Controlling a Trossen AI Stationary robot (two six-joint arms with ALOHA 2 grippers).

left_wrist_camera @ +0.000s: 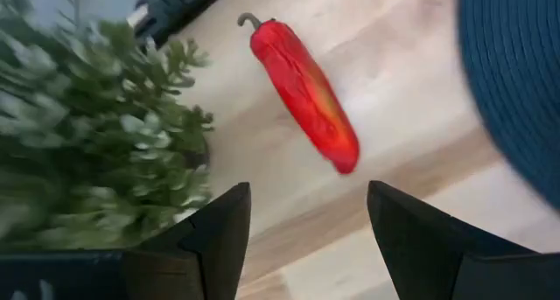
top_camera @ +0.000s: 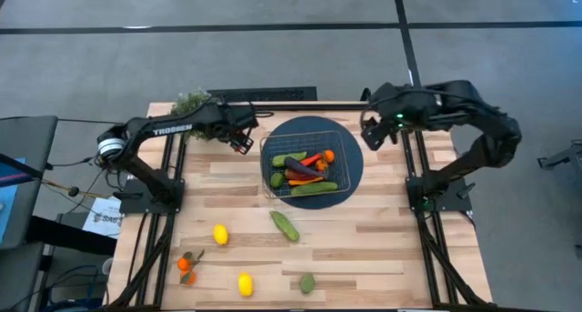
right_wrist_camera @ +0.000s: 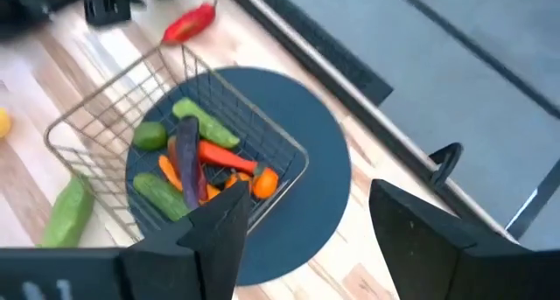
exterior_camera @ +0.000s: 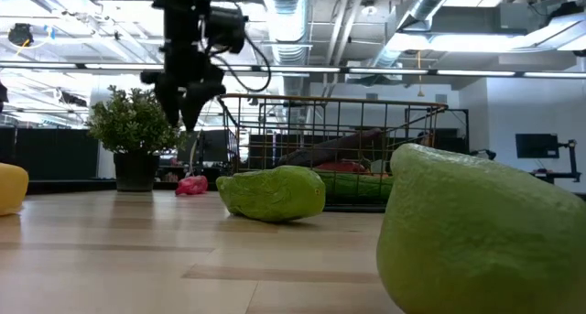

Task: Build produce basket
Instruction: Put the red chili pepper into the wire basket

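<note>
On the wooden worktop (top_camera: 364,239), the wire basket (top_camera: 305,141) sits on a round dark blue mat (top_camera: 350,153) toward twelve o'clock from the centre. Inside it lie cucumbers (top_camera: 315,188), a lime (top_camera: 276,179), a purple eggplant (top_camera: 296,164), carrots (top_camera: 314,159) and a small orange (top_camera: 329,155). The left hand (left_wrist_camera: 306,226) hangs above the worktop at about eleven o'clock, its fingers spread and holding nothing, over a red pepper (left_wrist_camera: 304,94) that lies between the leafy plant (top_camera: 191,103) and the mat. The right hand (right_wrist_camera: 306,221) waits at about one o'clock, beyond the mat's edge, fingers spread wide and empty. Loose produce lies on the near half: a cucumber (top_camera: 285,226) just at six o'clock of the basket, two lemons (top_camera: 220,234) toward seven, small oranges (top_camera: 185,268) at eight, and a lime (top_camera: 307,283) near six.
</note>
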